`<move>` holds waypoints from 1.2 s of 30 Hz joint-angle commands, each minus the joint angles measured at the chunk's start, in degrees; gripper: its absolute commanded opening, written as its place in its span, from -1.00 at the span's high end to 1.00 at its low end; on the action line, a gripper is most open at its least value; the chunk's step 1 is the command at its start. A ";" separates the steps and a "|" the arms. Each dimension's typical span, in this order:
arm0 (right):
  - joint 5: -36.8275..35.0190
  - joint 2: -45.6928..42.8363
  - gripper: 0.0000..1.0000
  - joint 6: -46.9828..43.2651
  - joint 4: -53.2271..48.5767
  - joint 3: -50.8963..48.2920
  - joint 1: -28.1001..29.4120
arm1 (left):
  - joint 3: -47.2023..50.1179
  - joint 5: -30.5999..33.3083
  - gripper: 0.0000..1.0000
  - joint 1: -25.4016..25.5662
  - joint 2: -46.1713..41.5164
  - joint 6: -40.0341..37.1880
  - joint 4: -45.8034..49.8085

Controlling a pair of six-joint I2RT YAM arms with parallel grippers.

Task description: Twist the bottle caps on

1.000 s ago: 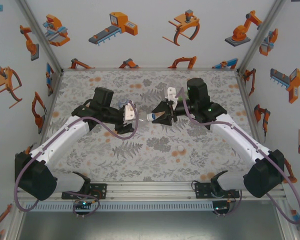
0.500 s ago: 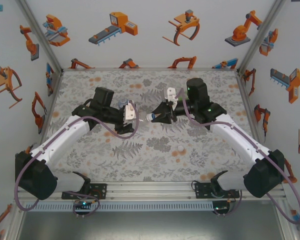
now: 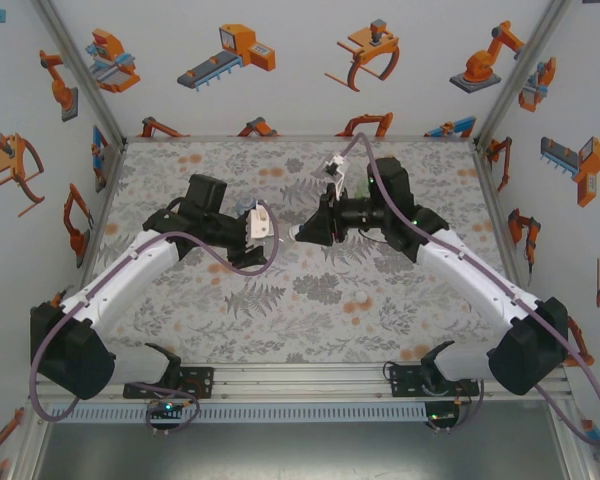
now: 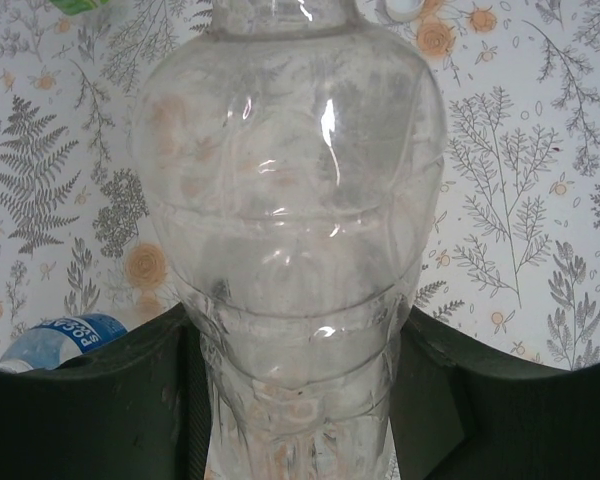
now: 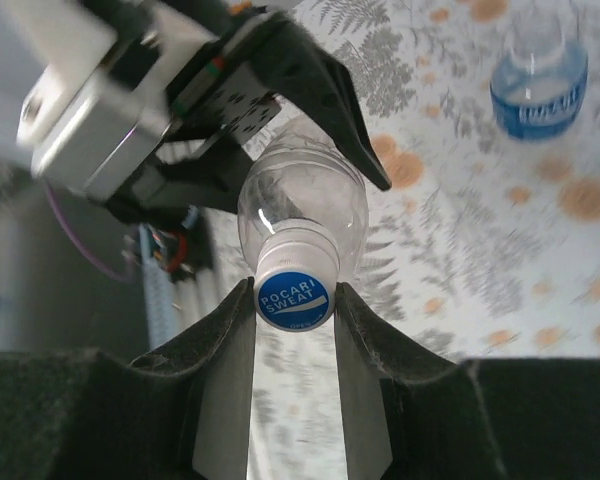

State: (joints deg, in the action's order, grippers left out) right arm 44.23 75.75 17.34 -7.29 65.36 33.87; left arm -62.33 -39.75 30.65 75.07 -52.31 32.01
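Observation:
A clear bottle (image 4: 290, 200) is held tilted, cap end higher, above the table, and my left gripper (image 4: 295, 390) is shut on its lower body. In the right wrist view a cap (image 5: 293, 295) with a blue printed top and white sides sits on that bottle's (image 5: 302, 205) neck. My right gripper (image 5: 293, 300) is shut on the cap, one finger on each side. In the top view the left gripper (image 3: 268, 232) and the right gripper (image 3: 302, 234) face each other mid-table with the bottle between them.
A bottle with a blue label (image 5: 540, 80) lies on the patterned table; its end also shows in the left wrist view (image 4: 65, 340). A white cap (image 4: 398, 8) and a bit of green bottle (image 4: 80, 5) sit at that view's top edge.
My right gripper closed on the cap, then its wrist rolled, swinging the white camera mount toward the back wall. The left arm and the bottle have stayed in place.

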 commanded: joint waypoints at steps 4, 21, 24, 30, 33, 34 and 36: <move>-13.88 4.42 1.00 37.84 -10.79 6.62 0.10 | -2.30 -2.18 1.00 0.63 0.64 -1.20 0.25; -16.47 1.40 -0.01 11.17 -15.61 12.79 0.14 | -2.24 -2.12 1.00 0.76 0.50 -0.99 0.23; -13.20 0.58 -0.05 -0.29 -15.56 12.86 0.15 | -2.16 -2.22 1.00 0.77 0.45 -0.95 0.17; -4.88 -0.13 -0.04 -20.72 -16.07 13.80 0.14 | -1.95 -2.49 1.00 0.75 0.34 -1.42 0.21; -1.42 -0.92 -0.06 -29.79 -15.73 13.61 0.15 | -1.85 -2.68 1.00 0.78 0.23 -1.60 0.23; -0.91 -1.27 -0.06 -32.37 -14.90 13.12 0.14 | -1.92 -2.80 1.00 0.75 0.21 -1.70 0.24; 0.88 -1.73 -0.07 -37.52 -13.28 11.92 0.15 | -1.84 -3.26 1.00 0.79 0.17 -1.75 0.20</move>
State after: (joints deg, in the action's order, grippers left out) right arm 40.14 76.20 -6.79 -23.16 77.06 34.06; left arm -63.33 -40.25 31.27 76.14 -52.66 31.27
